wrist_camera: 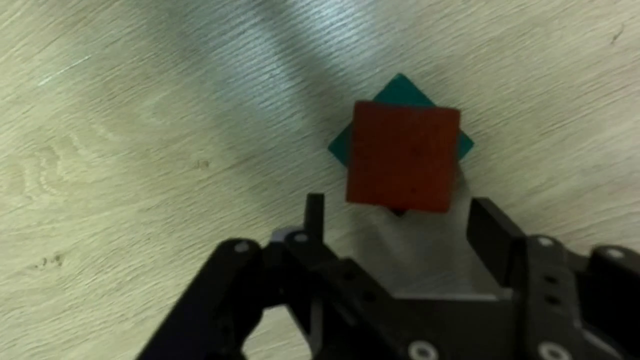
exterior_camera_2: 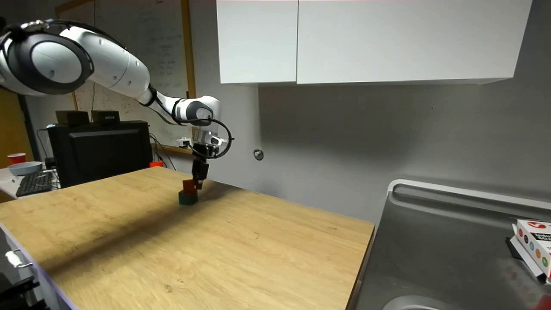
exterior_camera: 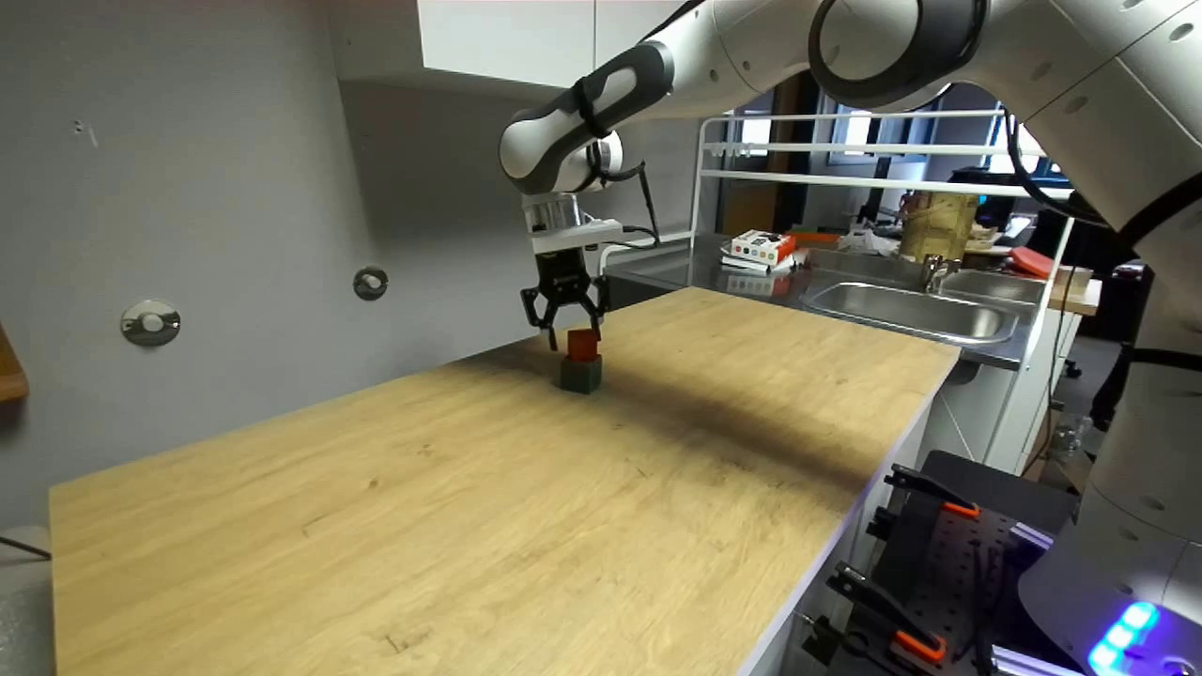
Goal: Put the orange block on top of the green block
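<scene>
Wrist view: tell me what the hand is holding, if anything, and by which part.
Nothing is held: the hand is open, with gaps either side of the orange block, which sits on the green block.

Orange block [wrist_camera: 404, 156] atop green block [exterior_camera: 580, 376] (corners misaligned).

In an exterior view, the orange block [exterior_camera: 582, 345] sits on top of the green block [exterior_camera: 580, 375], which stands on the wooden tabletop [exterior_camera: 451, 526] near its wall-side edge, closer to the far corner than to the left one. The fingers [exterior_camera: 551, 336] point down beside the orange block, spread apart: a gap shows between one and the block, while the other meets its outline, contact unclear. The arm [exterior_camera: 770, 42] reaches over the right edge. Beyond the far edge lies a sink [exterior_camera: 906, 310]; past the wall-side edge, two round metal fittings [exterior_camera: 150, 323] sit on the grey wall [exterior_camera: 216, 207]
</scene>
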Robot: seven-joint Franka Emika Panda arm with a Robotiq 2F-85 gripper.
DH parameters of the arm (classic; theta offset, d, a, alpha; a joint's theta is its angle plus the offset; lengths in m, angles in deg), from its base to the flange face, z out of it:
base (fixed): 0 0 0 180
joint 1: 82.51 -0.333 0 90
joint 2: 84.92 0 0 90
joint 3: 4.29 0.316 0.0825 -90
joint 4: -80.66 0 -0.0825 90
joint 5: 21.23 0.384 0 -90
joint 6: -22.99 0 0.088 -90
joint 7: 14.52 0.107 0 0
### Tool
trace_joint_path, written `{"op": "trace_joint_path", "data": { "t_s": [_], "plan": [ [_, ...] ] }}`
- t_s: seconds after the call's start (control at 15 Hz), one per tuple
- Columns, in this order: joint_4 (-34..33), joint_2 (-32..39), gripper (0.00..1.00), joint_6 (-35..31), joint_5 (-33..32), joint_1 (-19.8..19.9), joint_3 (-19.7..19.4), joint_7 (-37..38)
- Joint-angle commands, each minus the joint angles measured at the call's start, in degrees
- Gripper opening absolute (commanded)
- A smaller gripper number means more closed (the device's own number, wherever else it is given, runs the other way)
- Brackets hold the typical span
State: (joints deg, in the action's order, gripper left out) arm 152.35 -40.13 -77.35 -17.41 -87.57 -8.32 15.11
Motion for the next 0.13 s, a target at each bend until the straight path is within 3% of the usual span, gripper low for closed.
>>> {"op": "trace_joint_path", "data": {
  "t_s": [0.0,0.07],
  "plan": [
    [-4.6,2.0,1.0,3.3,-1.1,-0.6,-0.4,0.3],
    [-4.8,2.0,1.0,3.3,-1.2,-0.5,-0.4,0.3]
  ]
}}
